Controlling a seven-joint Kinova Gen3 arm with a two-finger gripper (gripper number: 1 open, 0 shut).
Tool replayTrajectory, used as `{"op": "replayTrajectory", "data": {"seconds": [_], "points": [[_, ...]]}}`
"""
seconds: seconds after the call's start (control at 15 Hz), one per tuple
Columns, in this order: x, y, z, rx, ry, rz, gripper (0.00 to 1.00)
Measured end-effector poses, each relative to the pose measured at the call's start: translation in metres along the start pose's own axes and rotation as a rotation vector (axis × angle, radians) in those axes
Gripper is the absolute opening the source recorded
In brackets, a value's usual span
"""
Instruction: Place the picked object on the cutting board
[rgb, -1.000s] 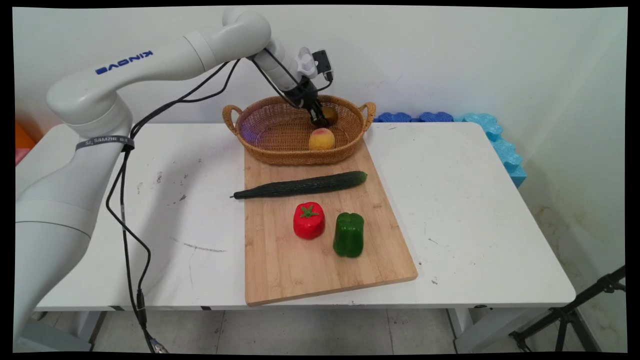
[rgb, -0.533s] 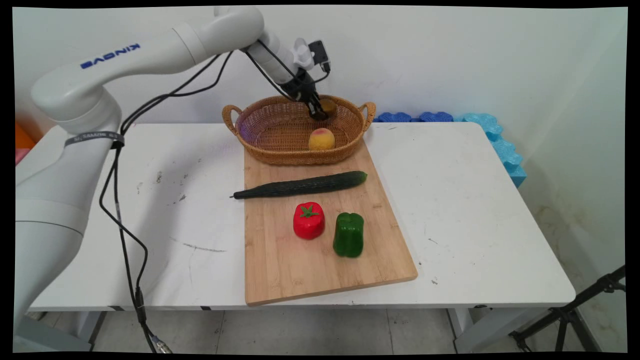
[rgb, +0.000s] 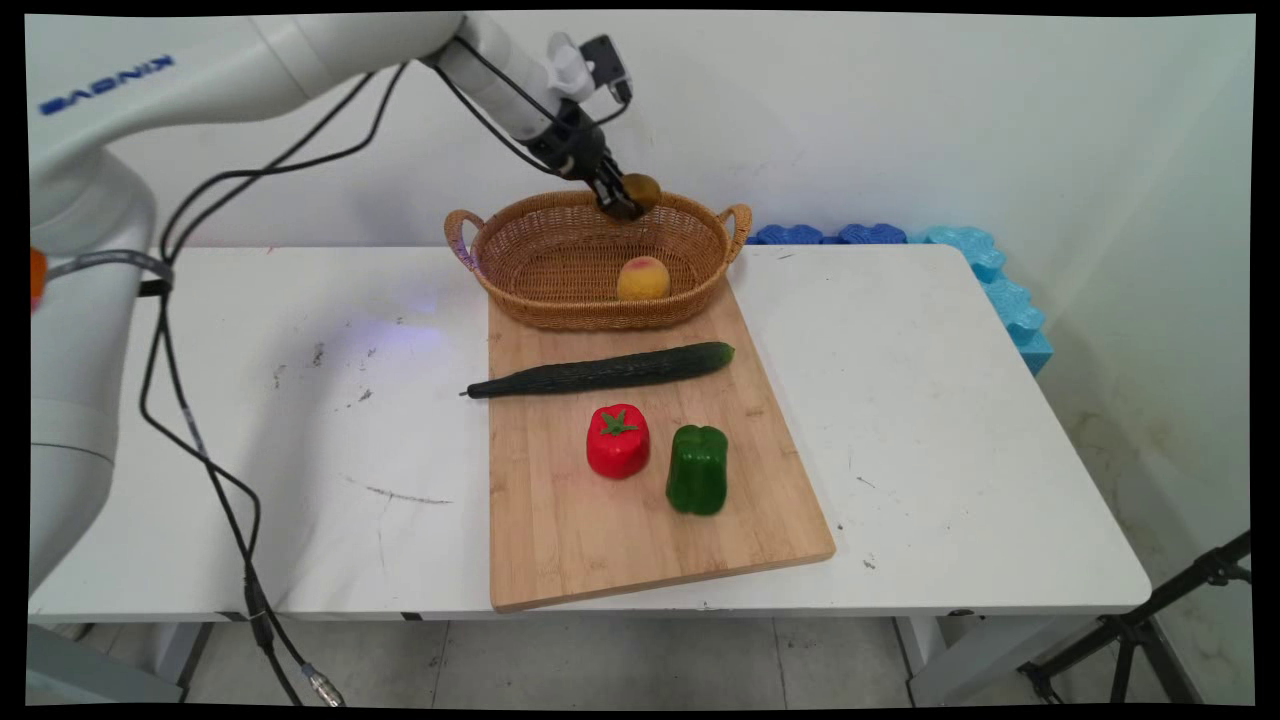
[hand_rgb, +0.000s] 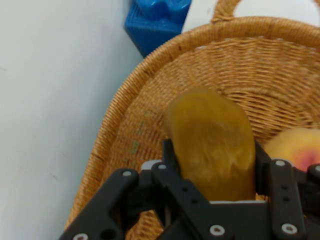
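Tool (rgb: 622, 203) around smooth oblong brownish-yellow fruit (hand_rgb: 212, 142)

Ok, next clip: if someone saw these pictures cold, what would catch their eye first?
Probably the gripper above the wicker basket's far rim, shut on a brownish-yellow fruit. A peach lies inside the basket. Nearer the camera, a wooden board carries a long cucumber, a red tomato and a green pepper side by side.
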Motion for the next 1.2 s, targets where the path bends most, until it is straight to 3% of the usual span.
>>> {"op": "replayTrajectory", "data": {"seconds": [0.27,0.53,0.8,1.2], "points": [[-0.011,0.016,-0.048,-0.024,0.014,-0.033,0.00],[-0.032,0.041,-0.087,-0.089,0.010,-0.036,0.00],[-0.054,0.071,-0.116,-0.182,0.000,-0.022,0.00],[-0.091,0.120,-0.152,-0.353,-0.022,0.003,0.00]]}}
